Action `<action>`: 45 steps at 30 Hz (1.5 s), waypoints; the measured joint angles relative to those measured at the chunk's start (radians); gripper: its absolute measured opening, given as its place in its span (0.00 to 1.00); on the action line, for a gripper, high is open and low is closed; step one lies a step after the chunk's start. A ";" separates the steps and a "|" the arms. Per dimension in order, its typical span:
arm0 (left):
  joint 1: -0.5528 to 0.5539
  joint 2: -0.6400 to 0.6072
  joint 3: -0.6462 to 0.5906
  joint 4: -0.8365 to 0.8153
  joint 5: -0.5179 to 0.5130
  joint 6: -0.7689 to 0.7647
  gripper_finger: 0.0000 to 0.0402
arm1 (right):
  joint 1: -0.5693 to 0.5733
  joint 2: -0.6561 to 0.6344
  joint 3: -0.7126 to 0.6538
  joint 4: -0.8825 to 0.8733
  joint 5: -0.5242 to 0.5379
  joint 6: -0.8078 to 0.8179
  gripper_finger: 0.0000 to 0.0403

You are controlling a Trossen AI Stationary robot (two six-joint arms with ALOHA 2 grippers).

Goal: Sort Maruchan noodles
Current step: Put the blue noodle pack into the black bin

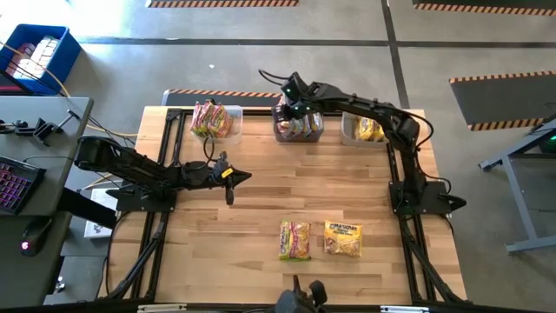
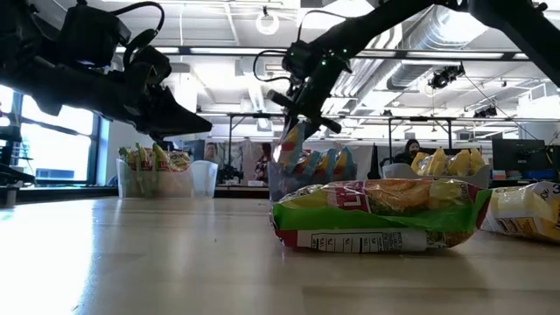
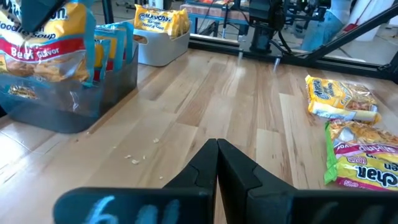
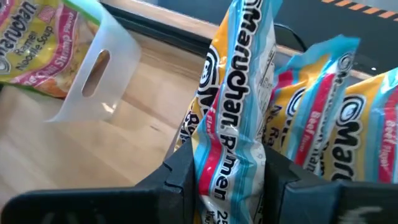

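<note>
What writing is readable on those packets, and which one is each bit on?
"Maruchan Ramen": the blue-edged packet held in the right gripper over the middle bin.
"Beef Flavor": a red-banded packet beside it in that bin.
"Ramen Noodle Soup", with a cut-off "aruchan" above: pink-and-green packet in the neighbouring bin.
Cut-off "chan": green-edged packet lying on the table.
Its barcode-side print is too small to read.

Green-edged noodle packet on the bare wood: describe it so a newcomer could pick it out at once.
Start in the high view at the wooden table's near edge, opposite the three plastic bins. Two flat packets lie there side by side. It is the green-edged, pink-printed packet; its neighbour, the plain yellow packet, shows no green.
</note>
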 joint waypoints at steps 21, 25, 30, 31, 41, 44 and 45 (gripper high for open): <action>0.000 0.000 0.000 -0.002 0.000 -0.018 0.00 | 0.000 0.046 0.003 0.032 0.084 -0.002 0.23; 0.000 0.000 0.000 -0.003 0.000 -0.018 0.00 | 0.001 0.061 0.003 0.042 0.081 -0.036 0.26; 0.000 0.000 0.001 -0.007 0.000 -0.018 0.00 | 0.008 0.070 0.003 0.032 0.064 -0.073 0.34; 0.000 0.000 0.001 -0.009 0.000 -0.018 0.00 | 0.008 0.070 0.003 0.032 0.064 -0.085 0.36; 0.000 0.000 0.001 -0.013 0.000 -0.018 0.00 | 0.005 0.061 0.141 -0.105 0.084 -0.162 0.51; 0.000 0.000 0.001 -0.013 0.000 -0.018 0.00 | 0.010 0.060 0.201 -0.151 0.113 -0.202 0.51; 0.000 0.000 0.001 -0.013 0.000 -0.017 0.00 | 0.012 0.059 0.211 -0.166 0.121 -0.218 0.49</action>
